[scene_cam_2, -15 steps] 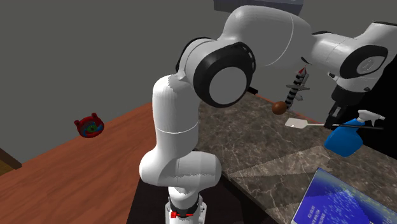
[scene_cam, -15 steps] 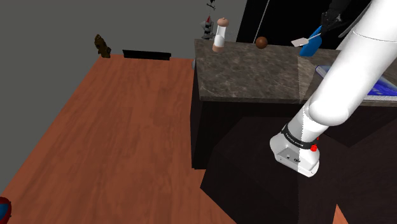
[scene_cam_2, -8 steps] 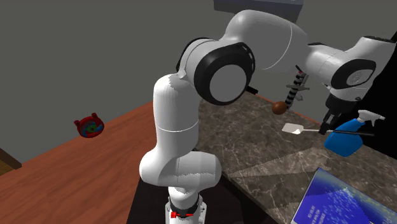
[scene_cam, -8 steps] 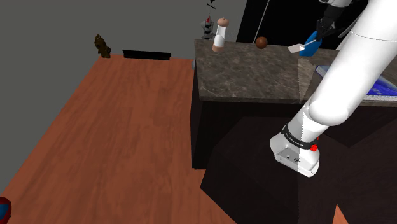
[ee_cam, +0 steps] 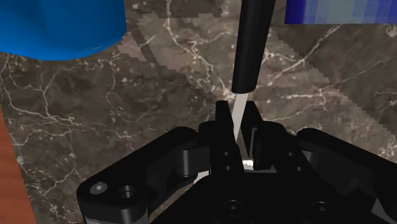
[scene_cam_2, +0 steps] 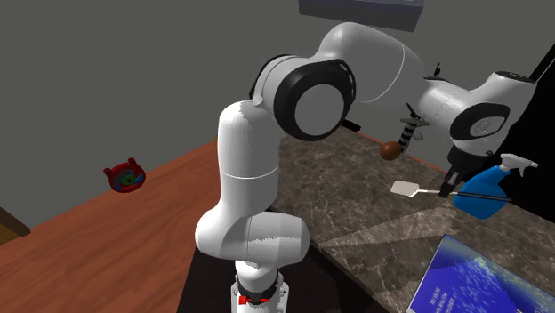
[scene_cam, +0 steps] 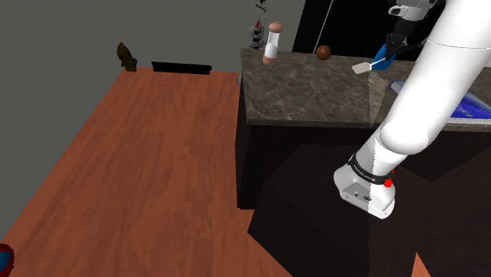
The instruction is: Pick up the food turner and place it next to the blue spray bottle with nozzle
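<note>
The black fingers (ee_cam: 224, 124) are closed onto the thin white shank of the food turner (ee_cam: 251, 44), clasping it between them. Its black handle runs on past the fingertips, and its white blade (scene_cam_2: 406, 188) sticks out on the other side of them, low over the dark marble table (scene_cam_2: 356, 213). Whether the blade touches the table cannot be told. The blue spray bottle (scene_cam_2: 485, 191) stands on the table just beside the fingers, near the turner's handle end. A brown ball (scene_cam_2: 390, 150) lies farther from the fingers, beyond the blade.
</note>
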### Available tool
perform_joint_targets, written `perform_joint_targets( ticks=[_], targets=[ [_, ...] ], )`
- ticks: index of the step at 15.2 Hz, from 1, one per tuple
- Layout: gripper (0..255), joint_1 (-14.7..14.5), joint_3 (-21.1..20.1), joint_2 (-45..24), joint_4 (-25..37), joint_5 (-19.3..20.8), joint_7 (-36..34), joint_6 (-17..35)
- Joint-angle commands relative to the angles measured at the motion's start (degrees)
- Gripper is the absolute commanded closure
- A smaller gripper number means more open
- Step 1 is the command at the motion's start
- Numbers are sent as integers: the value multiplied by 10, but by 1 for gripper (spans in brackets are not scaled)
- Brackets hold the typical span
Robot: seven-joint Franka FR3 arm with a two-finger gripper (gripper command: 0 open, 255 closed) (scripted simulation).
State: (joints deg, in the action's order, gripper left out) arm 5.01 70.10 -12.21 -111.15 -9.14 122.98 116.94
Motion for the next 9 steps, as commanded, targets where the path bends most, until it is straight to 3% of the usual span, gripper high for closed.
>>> perform_joint_targets(
  ticks=[1,9],
  targets=[
    [255,8,-6,-9,-10,-11,8,14],
    [255,40,-38,-48,-43,-55,35,65]
  ],
)
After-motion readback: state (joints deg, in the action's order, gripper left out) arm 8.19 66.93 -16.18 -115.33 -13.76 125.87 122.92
